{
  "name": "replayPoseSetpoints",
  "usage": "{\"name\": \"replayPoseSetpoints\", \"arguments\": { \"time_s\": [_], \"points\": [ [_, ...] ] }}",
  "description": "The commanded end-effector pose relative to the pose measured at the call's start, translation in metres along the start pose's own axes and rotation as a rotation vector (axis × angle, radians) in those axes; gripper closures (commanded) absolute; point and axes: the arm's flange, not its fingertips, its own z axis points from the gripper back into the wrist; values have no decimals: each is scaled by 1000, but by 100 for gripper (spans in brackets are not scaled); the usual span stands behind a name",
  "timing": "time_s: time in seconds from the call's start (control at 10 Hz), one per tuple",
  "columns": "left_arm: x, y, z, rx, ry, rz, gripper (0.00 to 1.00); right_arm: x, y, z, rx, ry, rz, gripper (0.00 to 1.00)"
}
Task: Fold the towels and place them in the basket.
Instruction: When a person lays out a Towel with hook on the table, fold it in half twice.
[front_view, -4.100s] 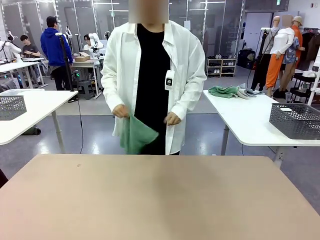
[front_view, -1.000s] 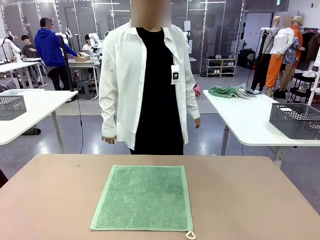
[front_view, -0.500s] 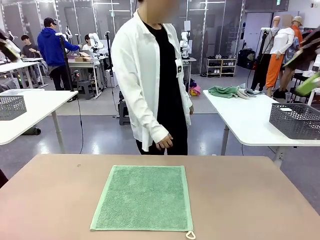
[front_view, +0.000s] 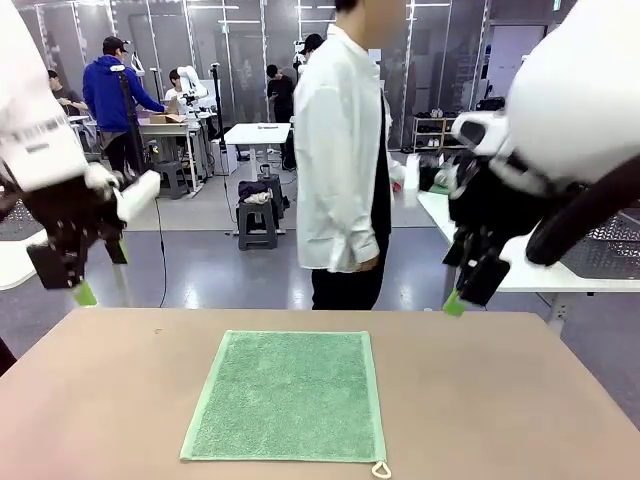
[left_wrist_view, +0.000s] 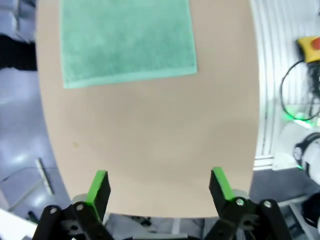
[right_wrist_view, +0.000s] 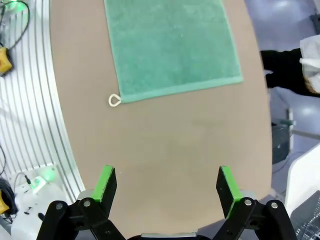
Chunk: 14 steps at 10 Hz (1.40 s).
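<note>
I see the green towel (front_view: 287, 397) lying flat and spread out in the middle of the tabletop (front_view: 500, 400), a little nearer the far edge. A little pale loop (front_view: 381, 469) sticks out at one near corner. My left claw (left_wrist_view: 160, 181) hangs in the air off to the left, fingers wide apart, with nothing in it. My right claw (right_wrist_view: 166, 182) hangs off to the right, wide apart too, holding nothing. Neither one touches the towel. A person (front_view: 345, 160) stands at the far side, turned sideways.

left gripper (left_wrist_view: 159, 179): fingers (left_wrist_view: 98, 186) spread wide | right gripper (right_wrist_view: 166, 176): fingers spread wide
</note>
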Motion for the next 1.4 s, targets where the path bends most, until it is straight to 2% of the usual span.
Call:
{"name": "replayPoseSetpoints", "arguments": {
  "time_s": [0.0, 0.2, 0.3, 0.7, 0.8, 1.0, 1.3],
  "points": [
    [-2, 1, -27, 31, 97, 51, 0, 2, 1, -21, 15, 68, -32, 0],
    [-9, 3, -38, 56, 128, 97, 0, 2, 0, -31, 61, 52, -4, 0],
    [-4, 0, -36, 5, 84, 35, 0, 2, 4, -31, 32, 67, -6, 0],
    [-4, 0, -40, 13, 86, 41, 0, 1, 3, -33, 48, 60, 12, 0],
    [12, -6, -56, 48, 91, 75, 0, 13, 10, -47, 36, 101, 38, 0],
    [26, -16, -93, 31, 47, 132, 0, 24, 22, -81, 1, 148, 16, 0],
    [44, -26, -150, 22, 58, 183, 0, 28, 45, -135, -44, 177, 20, 0]
  ]
}}
